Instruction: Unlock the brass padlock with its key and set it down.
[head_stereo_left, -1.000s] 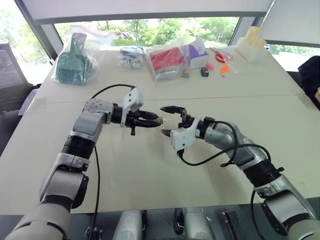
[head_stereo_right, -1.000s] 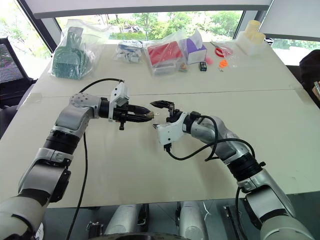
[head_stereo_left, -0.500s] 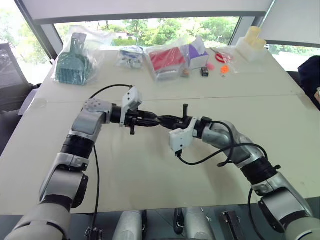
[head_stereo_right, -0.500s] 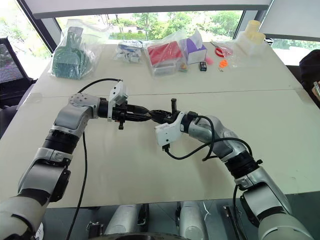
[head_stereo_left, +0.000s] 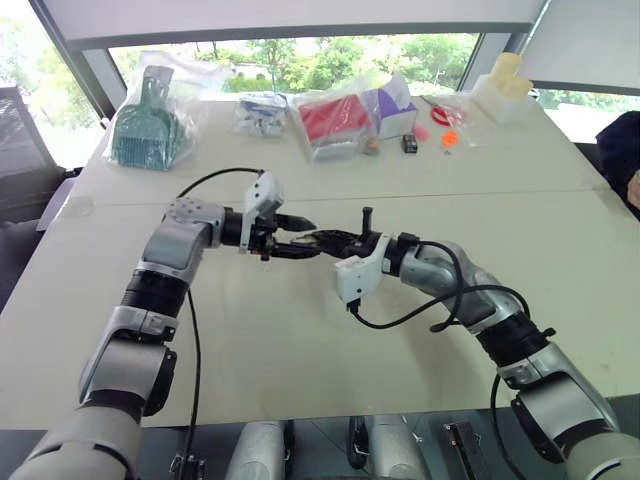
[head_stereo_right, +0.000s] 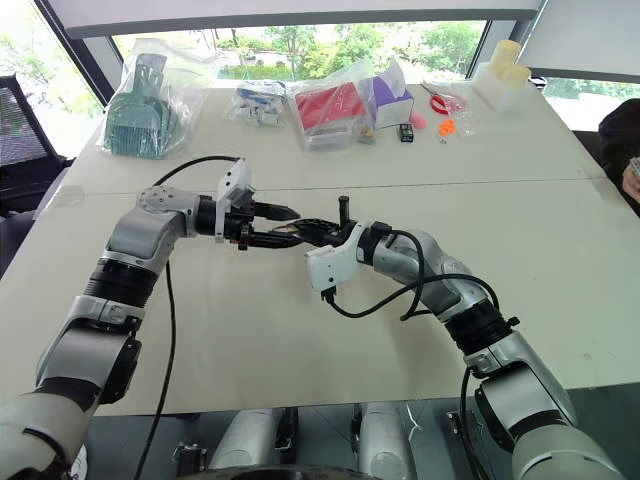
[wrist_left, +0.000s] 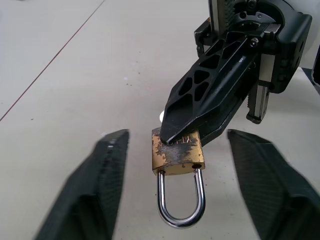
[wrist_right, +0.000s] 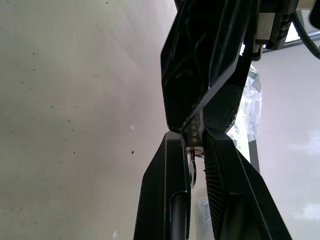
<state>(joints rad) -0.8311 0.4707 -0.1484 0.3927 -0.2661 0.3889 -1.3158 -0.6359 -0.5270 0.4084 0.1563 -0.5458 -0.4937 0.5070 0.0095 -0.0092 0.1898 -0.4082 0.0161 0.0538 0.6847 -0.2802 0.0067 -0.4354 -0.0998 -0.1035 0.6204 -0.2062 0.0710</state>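
The brass padlock (wrist_left: 177, 152) hangs above the table (head_stereo_left: 290, 350) between my two arms, its silvery shackle (wrist_left: 181, 210) pointing toward my left wrist. My right gripper (head_stereo_left: 322, 240) is shut on the far end of its brass body. My left gripper (head_stereo_left: 303, 237) is open, its fingers (wrist_left: 100, 190) standing apart on either side of the padlock without touching it. A small silvery ring (wrist_right: 193, 171) sits between my right fingers just behind the brass. I cannot tell whether it is the key.
Along the far edge lie bagged goods: a green scoop (head_stereo_left: 148, 125), a red pack (head_stereo_left: 335, 118), a purple box (head_stereo_left: 395, 105) and a white container (head_stereo_left: 505, 90). Small pink and orange items (head_stereo_left: 447, 135) lie near them.
My right gripper came in from the right and shut on the padlock that my left gripper held. My left gripper has then opened and let go of it.
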